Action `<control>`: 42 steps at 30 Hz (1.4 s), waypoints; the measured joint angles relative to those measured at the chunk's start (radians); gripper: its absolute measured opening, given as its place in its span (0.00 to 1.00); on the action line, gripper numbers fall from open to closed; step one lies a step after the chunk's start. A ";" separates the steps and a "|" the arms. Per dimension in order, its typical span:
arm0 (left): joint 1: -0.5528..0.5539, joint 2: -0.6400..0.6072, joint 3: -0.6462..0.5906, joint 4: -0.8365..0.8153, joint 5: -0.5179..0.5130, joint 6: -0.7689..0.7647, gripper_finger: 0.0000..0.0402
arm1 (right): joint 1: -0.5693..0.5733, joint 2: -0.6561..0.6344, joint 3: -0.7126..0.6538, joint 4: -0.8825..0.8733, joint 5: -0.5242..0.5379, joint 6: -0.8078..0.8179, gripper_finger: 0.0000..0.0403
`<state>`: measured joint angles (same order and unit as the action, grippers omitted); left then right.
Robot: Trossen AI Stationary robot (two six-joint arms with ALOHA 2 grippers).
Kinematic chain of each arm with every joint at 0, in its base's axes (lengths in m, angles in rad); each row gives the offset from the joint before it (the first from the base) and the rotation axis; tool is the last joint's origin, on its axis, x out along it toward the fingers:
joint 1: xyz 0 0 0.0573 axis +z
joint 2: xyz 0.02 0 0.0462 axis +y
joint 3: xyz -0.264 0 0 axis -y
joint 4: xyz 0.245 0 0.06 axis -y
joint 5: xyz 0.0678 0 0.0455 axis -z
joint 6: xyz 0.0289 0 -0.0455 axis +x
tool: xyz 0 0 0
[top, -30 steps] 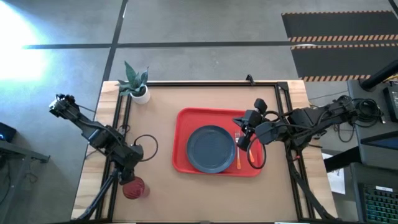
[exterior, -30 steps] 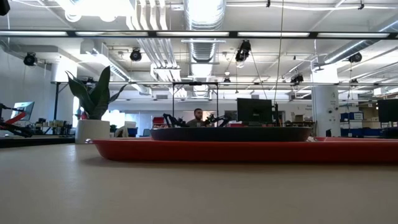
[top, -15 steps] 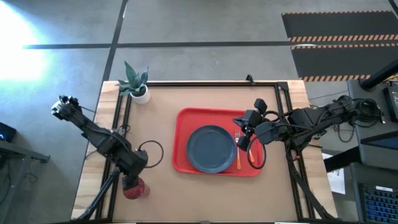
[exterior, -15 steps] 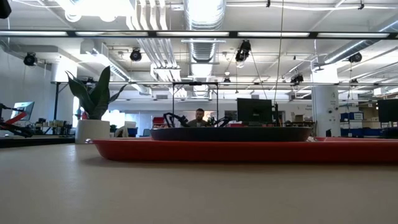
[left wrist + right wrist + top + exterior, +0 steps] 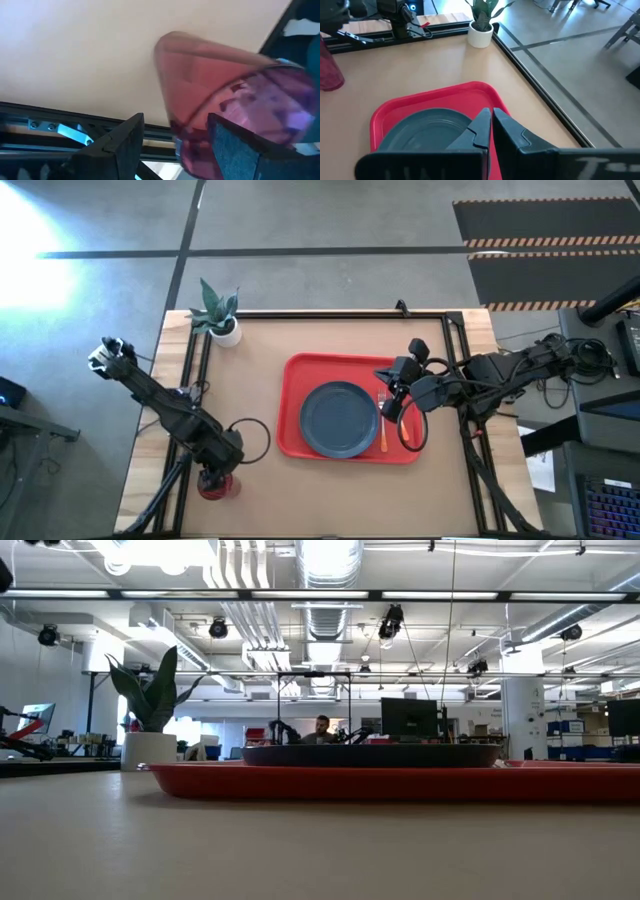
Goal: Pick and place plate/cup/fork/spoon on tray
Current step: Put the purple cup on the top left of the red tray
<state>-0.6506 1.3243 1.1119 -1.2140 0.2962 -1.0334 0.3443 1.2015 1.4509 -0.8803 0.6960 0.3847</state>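
The translucent red cup (image 5: 216, 486) stands on the table near its near-left corner. My left gripper (image 5: 221, 466) is right at it, open. In the left wrist view the cup (image 5: 220, 95) fills the space just past the gripper (image 5: 175, 121), and one finger (image 5: 235, 145) stands in front of the cup's wall. The red tray (image 5: 294, 385) lies at mid-table with the dark slate-blue plate (image 5: 338, 419) on it. An orange-handled fork (image 5: 384, 432) lies on the tray to the right of the plate. My right gripper (image 5: 389, 406) is shut over the tray's right side. The spoon lies to the right of the fork, partly hidden by my right gripper. My left gripper is open at the cup; whether a finger touches the cup's wall (image 5: 200, 125) I cannot tell. The cup stands on the table.
A white pot with a green plant (image 5: 222, 323) stands at the table's far left corner. Black frame rails (image 5: 190, 380) run along the table's left, far and right edges. In the low view a person (image 5: 321, 727) sits in the room far behind the tray (image 5: 400, 783).
My left gripper has moved toward the table's right and near edges, opening wider. The cup, the tray and what lies on it have stayed where they were.
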 joint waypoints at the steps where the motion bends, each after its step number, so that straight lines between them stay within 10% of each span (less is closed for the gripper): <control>1: 0.000 0.000 -0.014 0.003 0.000 0.000 0.50 | 0.000 0.000 0.000 0.001 0.000 0.000 0.02; 10: 0.000 -0.002 -0.091 0.011 0.010 -0.008 0.45 | 0.000 0.000 0.000 0.002 0.000 -0.001 0.02; 18: 0.001 -0.002 -0.091 0.125 0.001 -0.024 0.05 | 0.000 0.000 0.000 0.001 0.011 -0.002 0.02; 22: 0.000 -0.002 -0.091 0.173 -0.040 -0.055 0.01 | 0.000 0.000 0.000 0.001 0.012 -0.002 0.02; 42: 0.104 -0.051 0.113 -0.191 -0.621 -0.029 0.00 | 0.000 0.000 0.000 0.002 0.013 0.008 0.02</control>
<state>-0.5463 1.2735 1.2248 -1.4055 -0.3245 -1.0619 0.3444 1.2015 1.4509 -0.8780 0.7090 0.3931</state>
